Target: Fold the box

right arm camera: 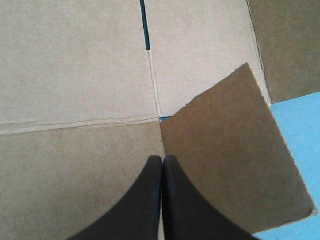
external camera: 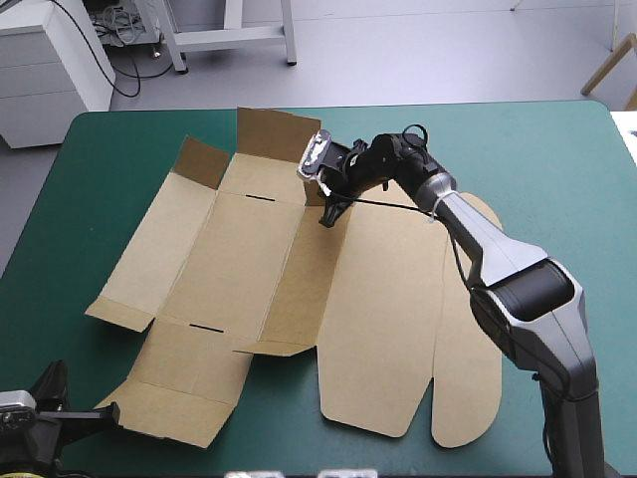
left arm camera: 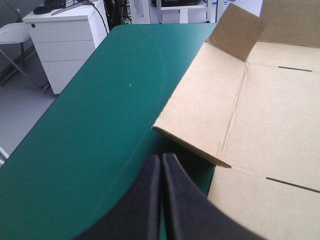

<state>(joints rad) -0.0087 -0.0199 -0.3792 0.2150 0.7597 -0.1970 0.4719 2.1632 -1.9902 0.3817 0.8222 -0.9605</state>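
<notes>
– Box [external camera: 378, 299], high view, where?
– Brown sheet opened out mid-surface [external camera: 557, 149], mostly flat. Two flaps [external camera: 202, 161] tilt up on its far-left side.
– Claws?
– Right claw [external camera: 326, 215] points down onto the board near the box's far edge, fingers together. Left claw [external camera: 111, 411] sits low at the surface's near-left corner, just beside the box's near-left panel.
– Left wrist view?
– Left claw [left arm camera: 161, 161] is clenched into one point with nothing in it, over the teal-green cover [left arm camera: 100, 125]. The box [left arm camera: 270, 115] edge is just ahead and to one side, with a corner flap [left arm camera: 235, 32] standing up at its far end.
– Right wrist view?
– Right claw [right arm camera: 162, 161] is clenched, tips down at a crease in the box [right arm camera: 75, 65]. A darker flap [right arm camera: 225, 160] is lifted right beside the fingers. Teal-green cover [right arm camera: 300, 120] shows past that flap.
</notes>
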